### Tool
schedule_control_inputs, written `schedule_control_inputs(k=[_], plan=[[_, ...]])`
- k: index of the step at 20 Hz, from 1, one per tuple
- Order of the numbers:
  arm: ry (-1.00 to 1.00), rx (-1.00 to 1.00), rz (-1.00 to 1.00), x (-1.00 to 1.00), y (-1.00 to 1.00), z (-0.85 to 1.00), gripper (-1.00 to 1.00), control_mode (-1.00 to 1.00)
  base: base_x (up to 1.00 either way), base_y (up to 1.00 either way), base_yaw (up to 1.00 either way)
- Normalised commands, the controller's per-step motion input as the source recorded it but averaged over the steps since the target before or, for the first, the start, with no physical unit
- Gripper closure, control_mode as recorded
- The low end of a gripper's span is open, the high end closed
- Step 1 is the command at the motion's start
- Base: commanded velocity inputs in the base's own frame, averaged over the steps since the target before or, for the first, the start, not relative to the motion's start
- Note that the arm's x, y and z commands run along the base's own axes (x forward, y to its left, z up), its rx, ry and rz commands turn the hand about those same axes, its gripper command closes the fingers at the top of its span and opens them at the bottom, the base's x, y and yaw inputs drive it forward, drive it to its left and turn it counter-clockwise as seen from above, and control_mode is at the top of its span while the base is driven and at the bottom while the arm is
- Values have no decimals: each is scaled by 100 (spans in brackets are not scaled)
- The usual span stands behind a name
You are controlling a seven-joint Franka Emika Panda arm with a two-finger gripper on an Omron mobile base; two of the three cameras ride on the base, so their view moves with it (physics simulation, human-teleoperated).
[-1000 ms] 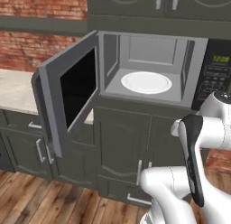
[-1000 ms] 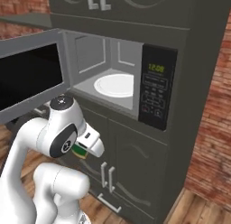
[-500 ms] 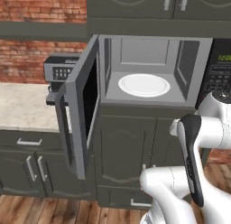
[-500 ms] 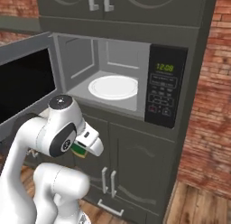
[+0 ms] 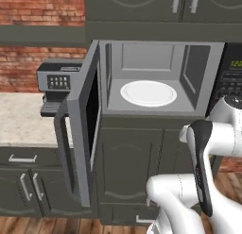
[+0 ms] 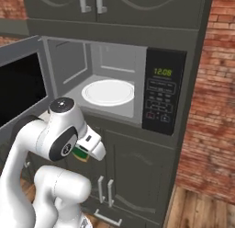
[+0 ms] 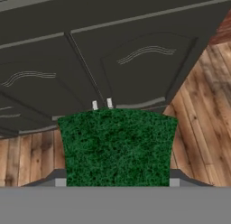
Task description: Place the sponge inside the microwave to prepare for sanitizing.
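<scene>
While my hand (image 7: 116, 184) grips the sponge (image 7: 117, 148) low in frame, I should lift it clear of the microwave (image 6: 114, 66) sill onto the white plate (image 6: 108, 92).

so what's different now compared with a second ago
The base has driven, so both base views have shifted: the microwave now sits nearer the middle and the coffee machine has come into sight behind the open door. Nothing was grasped or released. The pincer stays shut on the sponge, held low in front of the cabinet doors, and the white plate remains bare.
</scene>
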Motion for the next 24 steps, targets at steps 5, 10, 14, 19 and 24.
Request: schedule_control_inputs(k=[5,10,14,19,24], plan=[[0,0,0,0,0,0,100,100,45,9,12],[0,0,0,0,0,0,100,100,57,13,7],[0,0,0,0,0,0,100,100,40,1,1],[0,0,0,0,0,0,100,100,28,0,0],[0,0,0,0,0,0,100,100,0,0,0]])
